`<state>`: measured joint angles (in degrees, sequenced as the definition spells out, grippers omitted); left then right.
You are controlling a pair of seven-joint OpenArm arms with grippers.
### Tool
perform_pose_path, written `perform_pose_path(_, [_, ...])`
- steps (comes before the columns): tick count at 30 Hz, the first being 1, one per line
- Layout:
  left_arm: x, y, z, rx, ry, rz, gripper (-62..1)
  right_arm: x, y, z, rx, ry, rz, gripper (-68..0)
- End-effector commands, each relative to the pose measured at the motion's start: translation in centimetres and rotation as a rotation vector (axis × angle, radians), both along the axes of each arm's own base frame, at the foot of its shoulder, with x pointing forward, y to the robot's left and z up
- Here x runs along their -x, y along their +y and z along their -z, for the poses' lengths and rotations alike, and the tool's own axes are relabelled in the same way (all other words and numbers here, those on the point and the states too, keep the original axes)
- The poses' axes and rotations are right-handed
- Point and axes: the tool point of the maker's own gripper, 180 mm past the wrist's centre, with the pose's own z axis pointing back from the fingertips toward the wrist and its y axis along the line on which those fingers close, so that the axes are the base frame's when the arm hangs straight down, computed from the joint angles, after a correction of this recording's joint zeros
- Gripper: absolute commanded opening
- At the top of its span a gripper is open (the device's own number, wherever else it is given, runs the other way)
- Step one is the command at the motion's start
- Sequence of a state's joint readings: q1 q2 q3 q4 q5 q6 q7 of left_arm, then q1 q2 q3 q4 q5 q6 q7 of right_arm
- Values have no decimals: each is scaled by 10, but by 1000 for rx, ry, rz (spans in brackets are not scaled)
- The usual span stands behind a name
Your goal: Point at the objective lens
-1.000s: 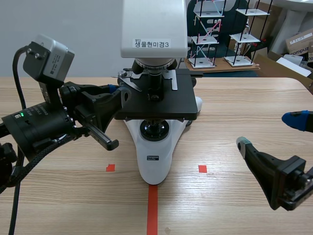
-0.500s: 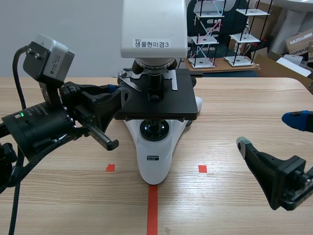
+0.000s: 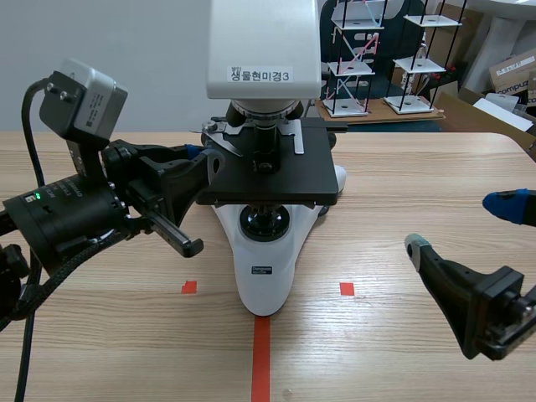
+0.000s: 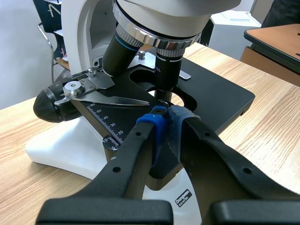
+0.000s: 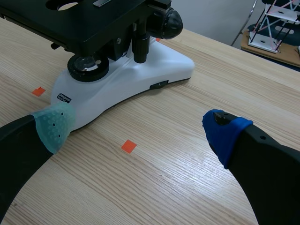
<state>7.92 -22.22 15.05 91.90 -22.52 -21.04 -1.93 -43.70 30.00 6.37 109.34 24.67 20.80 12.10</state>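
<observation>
Microscope (image 3: 264,167) at the middle of the desk (image 3: 402,167), white base toward the near edge, just behind the red tape line (image 3: 261,360). Objective lens (image 4: 168,75) hanging from the nosepiece (image 4: 154,35), directly above the opening in the black stage (image 4: 211,93). Left gripper (image 4: 165,117) raised over the stage's left edge, fingers closed together, blue and grey-green pads pressed against each other, tips just beside the lower end of the objective lens; contact not discernible. Right gripper (image 5: 137,126) low over the desk near the right edge, well apart from the microscope, fingers spread wide.
</observation>
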Motion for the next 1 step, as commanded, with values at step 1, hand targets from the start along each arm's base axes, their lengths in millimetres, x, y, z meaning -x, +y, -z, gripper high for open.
perform_pose_path(1, [0,-5,-12,32,-28,8,-588,-3,1,-10,-4,-30,-6,-84])
